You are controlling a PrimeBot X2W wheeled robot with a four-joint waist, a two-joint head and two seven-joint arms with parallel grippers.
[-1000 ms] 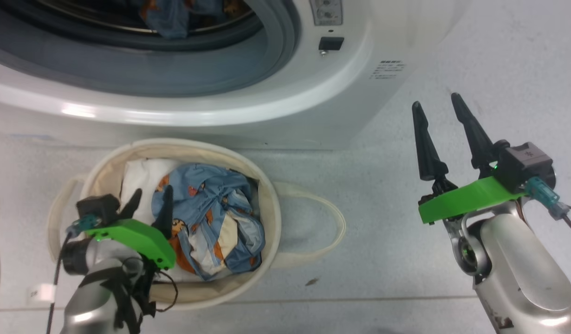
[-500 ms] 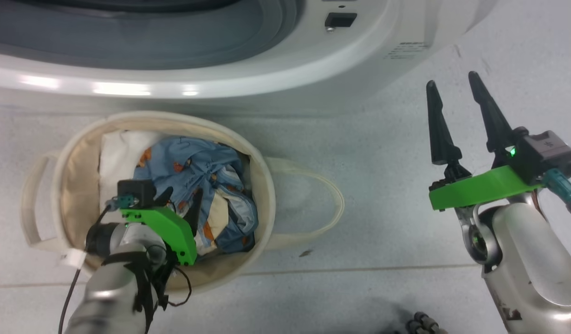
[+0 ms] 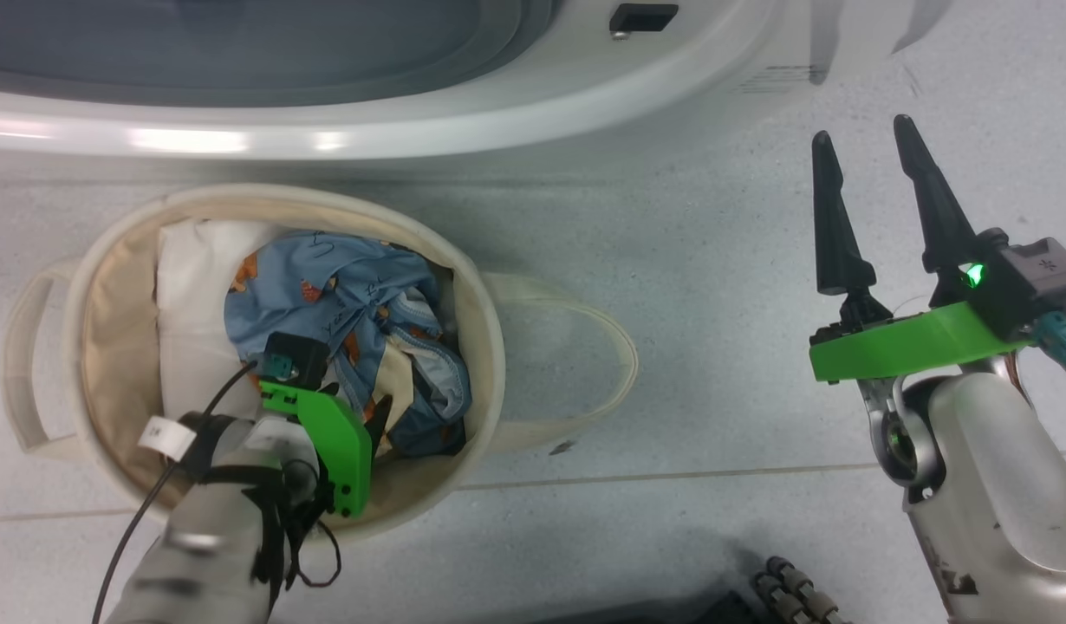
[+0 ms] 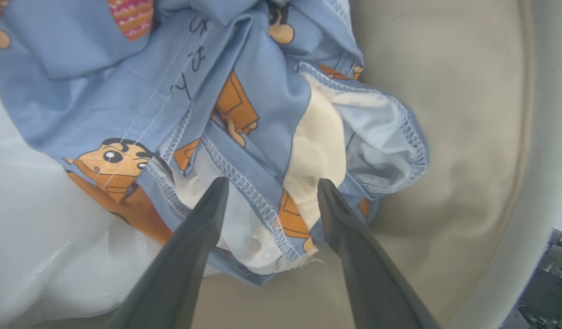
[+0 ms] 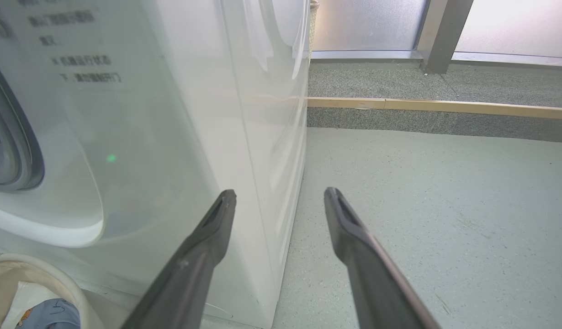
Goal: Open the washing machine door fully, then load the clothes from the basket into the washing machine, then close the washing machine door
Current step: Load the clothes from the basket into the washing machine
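The cream basket (image 3: 491,347) stands on the floor in front of the white washing machine (image 3: 498,130), whose grey gasket (image 3: 238,52) shows at the top edge. Blue cartoon-print clothes (image 3: 342,286) lie crumpled inside it. My left gripper (image 3: 370,420) reaches down into the basket, its fingers mostly hidden behind the green mount. In the left wrist view the left gripper (image 4: 269,183) is open, its tips straddling a fold of the clothes (image 4: 240,91) near the basket wall (image 4: 468,114). My right gripper (image 3: 862,132) hovers open and empty over the floor at the right. The washing machine door is out of view.
A plain white bundle (image 3: 186,303) fills the basket's left side. Loop handles (image 3: 615,364) stick out on both sides. The right gripper (image 5: 280,193) points along the machine's side panel (image 5: 171,137) toward a raised step with a wooden strip (image 5: 436,106). A dark part of my base (image 3: 784,589) sits at the bottom.
The head camera has tilted down, sliding the machine up the picture. My left gripper has sunk deeper into the basket, onto the clothes. The right gripper stays open in place.
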